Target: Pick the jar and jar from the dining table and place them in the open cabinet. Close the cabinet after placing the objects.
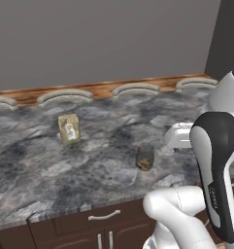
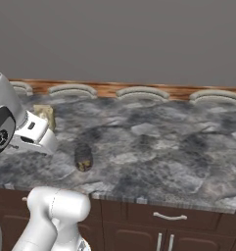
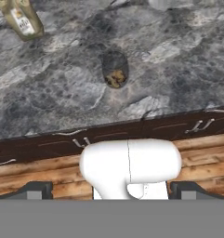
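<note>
My jaws (image 3: 111,190) hang wide open and empty, the short jar (image 3: 115,69) standing upright on the worktop (image 3: 57,97) straight ahead, well apart.

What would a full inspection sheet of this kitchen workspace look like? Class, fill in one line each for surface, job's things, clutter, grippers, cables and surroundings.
Surface: dining table, grey-black marbled stone top, dark wooden drawer fronts with silver handles below.
Job's things: short jar with yellowish bits stands upright on the table, apart from everything else; it also shows in the hand view. A tall dark jar: nothing seen. Open cabinet: nothing seen.
Clutter: small tan carton stands upright, left of the jar and farther back.
Grippers: gripper open, holding nothing, well short of the jar.
Cables: nothing seen.
Surroundings: plain grey wall; wooden strip with pale curved chair backs along the far edge.
</note>
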